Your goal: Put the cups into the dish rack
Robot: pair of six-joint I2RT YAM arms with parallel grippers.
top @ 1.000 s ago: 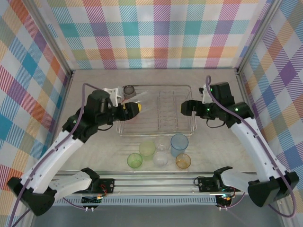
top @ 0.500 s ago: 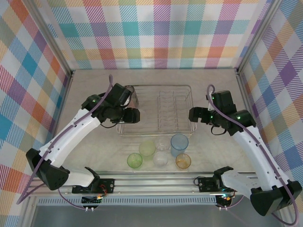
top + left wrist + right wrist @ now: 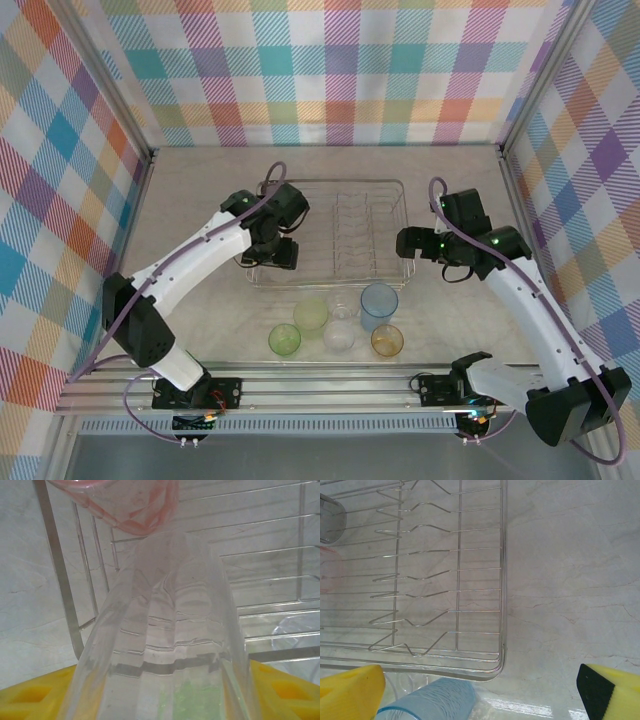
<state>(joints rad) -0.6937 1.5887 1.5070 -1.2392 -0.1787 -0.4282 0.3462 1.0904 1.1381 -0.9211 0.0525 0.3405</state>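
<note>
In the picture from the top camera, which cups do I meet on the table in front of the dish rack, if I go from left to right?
green cup → pale green cup → clear cup → light blue cup. The orange cup stands just in front of the blue one, so I leave it out.

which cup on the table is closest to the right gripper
The light blue cup, at the dish rack's near right corner, right by the right gripper. The green cups, clear cup and orange cup sit farther off.
</note>
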